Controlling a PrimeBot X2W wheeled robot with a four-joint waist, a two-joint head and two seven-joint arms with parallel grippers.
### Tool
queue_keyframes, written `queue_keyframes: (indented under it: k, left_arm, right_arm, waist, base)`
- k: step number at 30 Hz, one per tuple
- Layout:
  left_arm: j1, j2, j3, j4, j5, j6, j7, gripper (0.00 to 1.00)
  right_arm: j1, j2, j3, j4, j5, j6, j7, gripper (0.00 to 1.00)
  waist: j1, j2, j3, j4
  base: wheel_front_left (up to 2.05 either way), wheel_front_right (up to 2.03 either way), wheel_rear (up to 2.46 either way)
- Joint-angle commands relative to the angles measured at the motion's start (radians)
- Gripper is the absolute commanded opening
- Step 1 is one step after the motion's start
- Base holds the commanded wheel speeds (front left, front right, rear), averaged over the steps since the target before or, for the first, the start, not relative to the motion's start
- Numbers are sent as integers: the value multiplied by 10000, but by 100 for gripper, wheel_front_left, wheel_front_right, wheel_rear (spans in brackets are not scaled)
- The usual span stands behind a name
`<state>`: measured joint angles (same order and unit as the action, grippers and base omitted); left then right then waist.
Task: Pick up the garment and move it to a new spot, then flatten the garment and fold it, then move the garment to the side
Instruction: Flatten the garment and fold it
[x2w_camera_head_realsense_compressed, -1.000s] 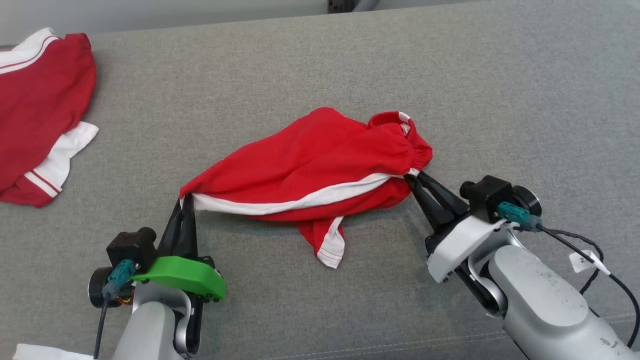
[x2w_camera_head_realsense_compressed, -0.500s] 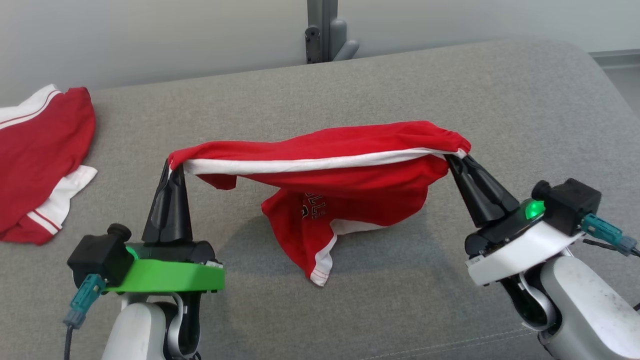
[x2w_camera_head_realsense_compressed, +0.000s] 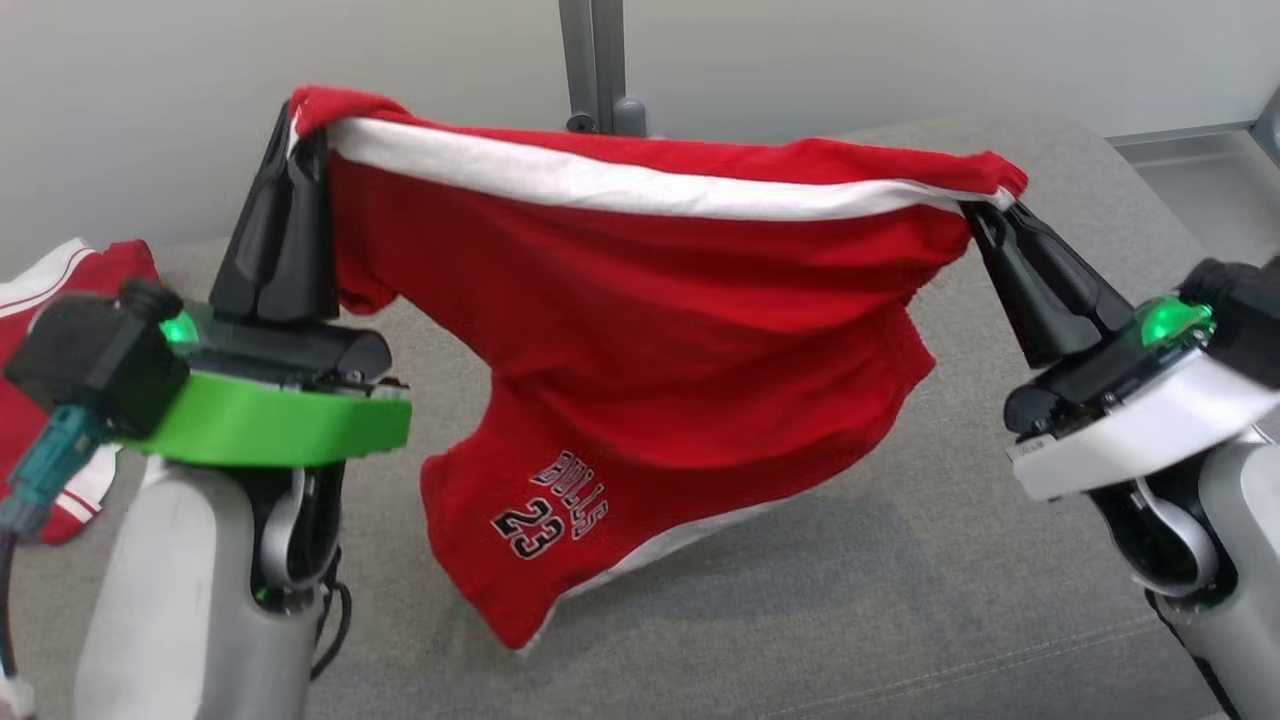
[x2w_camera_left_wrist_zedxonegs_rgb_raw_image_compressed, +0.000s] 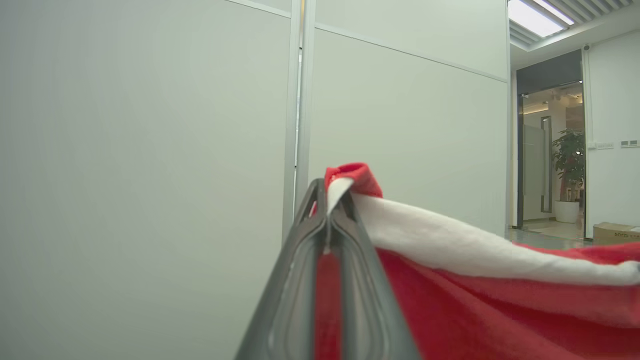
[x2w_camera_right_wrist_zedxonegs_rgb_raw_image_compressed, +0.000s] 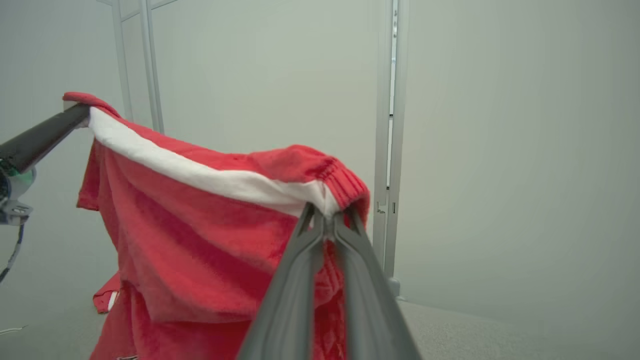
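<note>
Two grippers hold the red garment (x2w_camera_head_realsense_compressed: 640, 330) up above the grey cushion (x2w_camera_head_realsense_compressed: 900, 600), stretched between them: the left gripper (x2w_camera_head_realsense_compressed: 292, 125) is clamped on the higher end of its white-banded edge, the right gripper (x2w_camera_head_realsense_compressed: 978, 212) clamped on the lower end. The cloth hangs beneath both, its bottom corner close to the cushion; whether it touches I cannot tell. The left arm (x2w_camera_head_realsense_compressed: 170, 580) hides part of a red-and-white cloth (x2w_camera_head_realsense_compressed: 90, 270) at the far left.
</note>
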<state>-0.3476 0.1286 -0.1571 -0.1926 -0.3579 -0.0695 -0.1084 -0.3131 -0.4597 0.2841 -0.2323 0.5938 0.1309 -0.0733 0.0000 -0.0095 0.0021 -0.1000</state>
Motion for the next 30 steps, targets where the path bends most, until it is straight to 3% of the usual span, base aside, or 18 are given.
queue_keyframes:
  k: [1, 4, 10, 17, 24, 30]
  left_arm:
    - [-1068, 259, -40, 496, 26, -156, 316, 0]
    - [-2514, 459, -41, 1540, 65, -248, 643, 0]
    - [-6323, 938, -210, 3992, 674, -359, 883, 0]
    - [-9914, 858, -571, 6700, 1830, -42, -769, 0]
    - [-10141, 282, -699, 8298, 1759, -36, -1500, 0]
    - [-9185, -23, -603, 8586, 1387, -318, -1574, 0]
  right_arm:
    - [-870, 15, 380, 415, 175, -3, 335, 0]
    - [-2390, 160, 893, 1491, 202, -3, 553, 0]
    - [-6430, 1150, 1507, 4647, -458, -3, 255, 0]
    - [-10188, 2431, 1084, 8779, -2091, -5, -1484, 0]
    - [-10754, 3124, 955, 10774, -2954, -5, -1927, 0]
    - [-9823, 3103, 1002, 10905, -2733, -5, -1924, 0]
  waist:
    - [0, 95, 660, 133]
    - [0, 95, 1417, 170]
    - [0, 95, 3345, 219]
    - [0, 95, 4692, 448]
    - [0, 95, 5884, 778]
    - [0, 95, 6554, 951]
  base:
    - [0, 0, 0]
    - [0, 0, 0]
    - [0, 0, 0]
    - [0, 0, 0]
    - [0, 0, 0]
    - [0, 0, 0]
